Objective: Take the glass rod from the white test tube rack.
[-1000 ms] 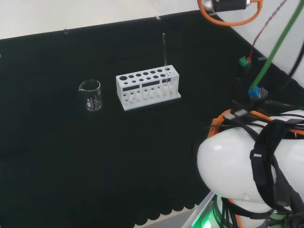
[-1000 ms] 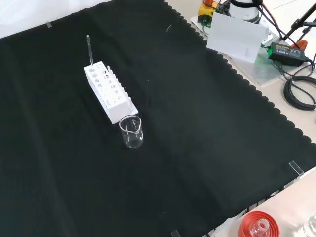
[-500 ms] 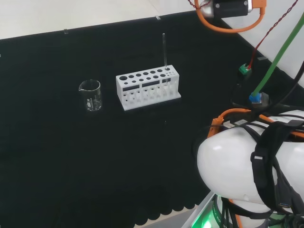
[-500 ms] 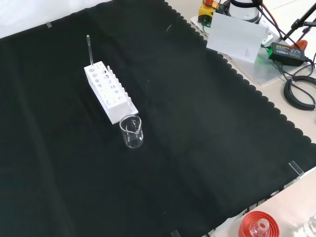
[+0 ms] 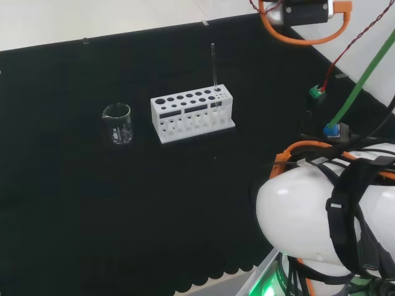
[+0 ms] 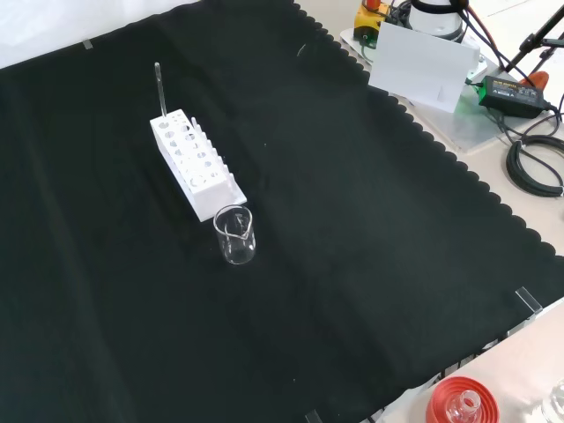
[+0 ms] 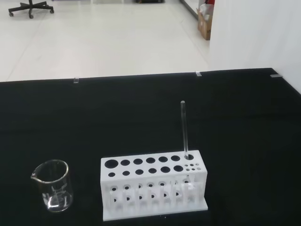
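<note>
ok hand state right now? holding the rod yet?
Hand: cannot be told. The glass rod stands upright in the white test tube rack, nothing touching it.

Glass rod upright in rack at its right end in head view, beaker left of rack

A pale, glossy floor stretches beyond the black cloth covering the table, catching soft light. A white wall rises at one side, with a cardboard box at its foot. The wheeled base of an office chair stands farther off.
</note>
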Controlling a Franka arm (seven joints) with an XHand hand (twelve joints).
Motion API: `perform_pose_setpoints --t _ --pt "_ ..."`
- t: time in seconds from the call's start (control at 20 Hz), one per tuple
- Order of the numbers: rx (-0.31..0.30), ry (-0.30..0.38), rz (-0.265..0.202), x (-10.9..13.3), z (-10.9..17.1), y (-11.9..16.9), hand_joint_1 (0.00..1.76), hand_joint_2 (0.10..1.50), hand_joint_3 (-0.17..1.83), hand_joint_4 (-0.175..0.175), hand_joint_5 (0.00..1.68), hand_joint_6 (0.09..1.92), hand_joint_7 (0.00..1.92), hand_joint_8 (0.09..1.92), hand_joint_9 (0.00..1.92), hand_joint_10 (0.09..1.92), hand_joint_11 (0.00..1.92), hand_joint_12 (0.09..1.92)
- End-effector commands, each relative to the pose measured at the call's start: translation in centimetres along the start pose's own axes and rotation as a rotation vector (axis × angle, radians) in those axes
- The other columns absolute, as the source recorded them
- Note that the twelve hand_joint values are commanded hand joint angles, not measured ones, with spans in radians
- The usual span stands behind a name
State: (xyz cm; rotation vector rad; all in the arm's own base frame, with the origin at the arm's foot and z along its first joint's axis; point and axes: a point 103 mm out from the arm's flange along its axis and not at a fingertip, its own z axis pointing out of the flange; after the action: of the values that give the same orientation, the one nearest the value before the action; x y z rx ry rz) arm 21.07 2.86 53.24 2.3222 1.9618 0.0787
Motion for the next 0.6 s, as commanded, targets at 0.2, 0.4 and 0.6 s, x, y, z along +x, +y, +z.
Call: perform_pose_setpoints --t 0.2,0.4,0.6 --pt "0.024 0.019 -0.014 -0.6 1.3 4.1 0.63 0.87 0.42 -0.061 0.34 0.09 0.27 0.83 0.35 0.91 0.19 1.50" --pt "0.028 0.022 -0.010 -0.7 1.8 6.3 0.62 0.87 0.42 -0.062 0.35 0.09 0.30 0.84 0.37 0.91 0.22 1.50" --pt "0.038 0.034 -0.003 -0.9 2.5 8.5 0.62 0.88 0.43 -0.065 0.37 0.09 0.32 0.84 0.39 0.91 0.23 1.49"
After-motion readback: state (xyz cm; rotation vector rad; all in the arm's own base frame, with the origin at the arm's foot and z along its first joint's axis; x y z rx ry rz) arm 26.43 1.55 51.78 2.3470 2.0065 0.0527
